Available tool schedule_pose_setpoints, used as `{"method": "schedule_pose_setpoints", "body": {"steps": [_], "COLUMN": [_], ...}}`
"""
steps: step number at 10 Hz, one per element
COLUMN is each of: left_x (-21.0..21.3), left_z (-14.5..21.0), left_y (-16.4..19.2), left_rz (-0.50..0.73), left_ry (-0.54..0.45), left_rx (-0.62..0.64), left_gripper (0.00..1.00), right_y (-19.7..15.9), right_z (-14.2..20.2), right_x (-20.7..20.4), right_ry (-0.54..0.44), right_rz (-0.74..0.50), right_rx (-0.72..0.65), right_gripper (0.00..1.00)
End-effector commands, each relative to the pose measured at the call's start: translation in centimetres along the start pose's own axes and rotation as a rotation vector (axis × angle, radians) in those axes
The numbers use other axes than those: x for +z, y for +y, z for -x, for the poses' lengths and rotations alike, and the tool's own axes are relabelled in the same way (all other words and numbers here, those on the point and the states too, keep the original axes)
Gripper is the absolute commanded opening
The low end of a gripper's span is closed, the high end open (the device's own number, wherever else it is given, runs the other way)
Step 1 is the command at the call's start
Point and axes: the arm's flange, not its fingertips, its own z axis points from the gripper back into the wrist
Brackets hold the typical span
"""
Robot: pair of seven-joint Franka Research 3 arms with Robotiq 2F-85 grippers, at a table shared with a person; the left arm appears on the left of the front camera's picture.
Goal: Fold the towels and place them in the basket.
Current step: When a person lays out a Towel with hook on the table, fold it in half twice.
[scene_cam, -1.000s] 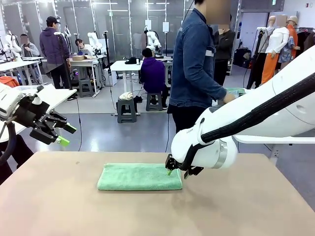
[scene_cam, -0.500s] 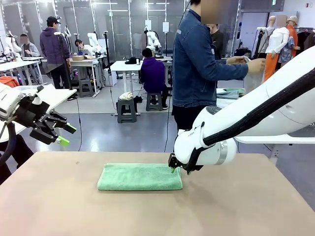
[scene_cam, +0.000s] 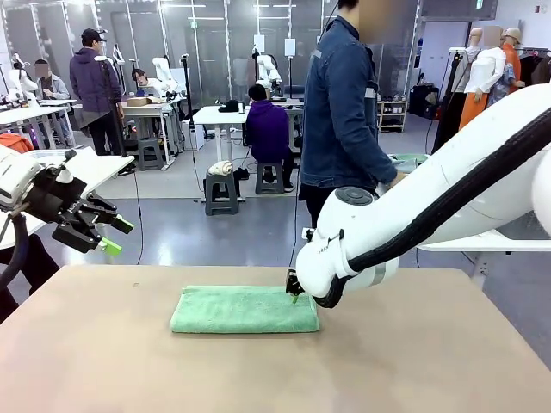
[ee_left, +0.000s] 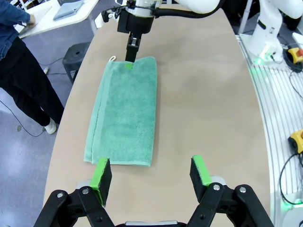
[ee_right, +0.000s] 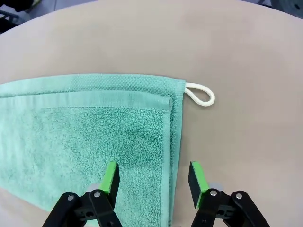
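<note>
A person in a denim jacket [scene_cam: 344, 112] stands at the far side of the beige table [scene_cam: 448, 361], while farther back another in purple [scene_cam: 269, 129] sits at a white desk [scene_cam: 219, 114] near a grey stool [scene_cam: 221, 191].

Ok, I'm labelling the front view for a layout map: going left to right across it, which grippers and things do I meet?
The left gripper → mint green towel → right gripper, at the towel's right end.

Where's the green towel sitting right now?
In the front view the green towel lies folded flat mid-table, slightly left of centre. The right gripper stands open at its right end, near the white loop.
</note>
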Motion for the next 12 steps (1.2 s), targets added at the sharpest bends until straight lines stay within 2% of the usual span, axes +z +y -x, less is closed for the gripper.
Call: {"method": "schedule_pose_setpoints", "body": {"steps": [1,5,6,7,12], "left_x": [0.0,0.0,0.0,0.0,0.0], "left_z": [-0.1,-0.1,-0.1,-0.1,-0.1], "left_y": [0.1,0.1,0.1,0.1,0.1], "left_rz": [-0.005,-0.005,-0.005,-0.005,-0.005], "left_ry": [-0.001,-0.001,-0.001,-0.001,-0.001], "left_rx": [-0.002,-0.002,-0.002,-0.002,-0.002], "left_gripper": [0.84,0.84,0.84,0.84,0.84], "right_y": [2.0,2.4,2.3,2.3,2.5], "right_z": [-0.3,-0.5,-0.5,-0.6,-0.6], "right_x": [-1.1,-1.9,-2.0,-2.1,-2.1], "right_ry": [-0.015,-0.02,-0.018,-0.022,-0.025], "right_rz": [0.056,0.083,0.089,0.103,0.148], "right_rx": [-0.039,-0.04,-0.035,-0.044,-0.041], "right_gripper": [0.74,0.74,0.62,0.58,0.58]}}
